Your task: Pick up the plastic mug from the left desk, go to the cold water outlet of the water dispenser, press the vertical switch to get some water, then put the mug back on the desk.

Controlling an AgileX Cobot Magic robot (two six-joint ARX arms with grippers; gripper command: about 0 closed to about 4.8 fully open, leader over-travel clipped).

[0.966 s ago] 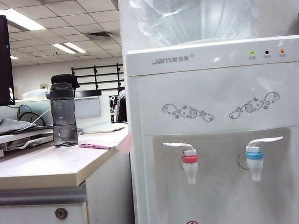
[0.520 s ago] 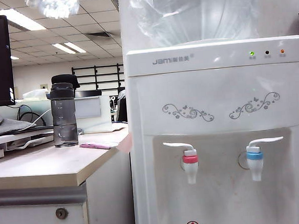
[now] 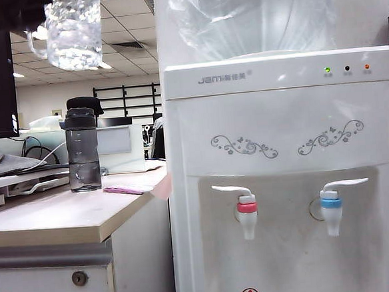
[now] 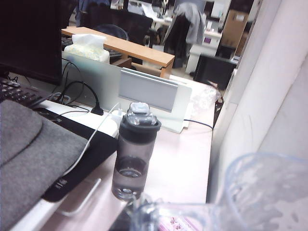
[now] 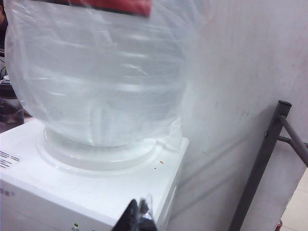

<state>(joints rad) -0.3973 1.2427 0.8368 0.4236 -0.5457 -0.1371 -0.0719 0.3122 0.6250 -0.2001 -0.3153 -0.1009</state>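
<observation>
So my left gripper [image 3: 21,12] is way up in the upper left corner of the exterior view, mostly a dark shape cut off by the frame edge, and it's pinched tight on the plastic mug [image 3: 73,31]. The mug hangs just right of and below that dark bit, tilted, thin handle on its left side, high above the left desk [image 3: 59,219]. In the left wrist view the mug's clear rim [image 4: 262,192] fills the lower right, right up close to the camera, though I can't actually see the fingers there.

Below the mug on the desk stands the smoky-grey bottle [image 3: 82,146], and a pink thing [image 3: 123,190] lies just beside it.

The water dispenser [image 3: 287,179] takes up the right half of the exterior view. The cold water outlet [image 3: 331,206], blue collar, is lower right, well apart from the mug.

My right gripper [image 5: 138,216] sits over the dispenser's top near the big clear bottle [image 5: 96,72], fingertips pressed together, holding nothing.
</observation>
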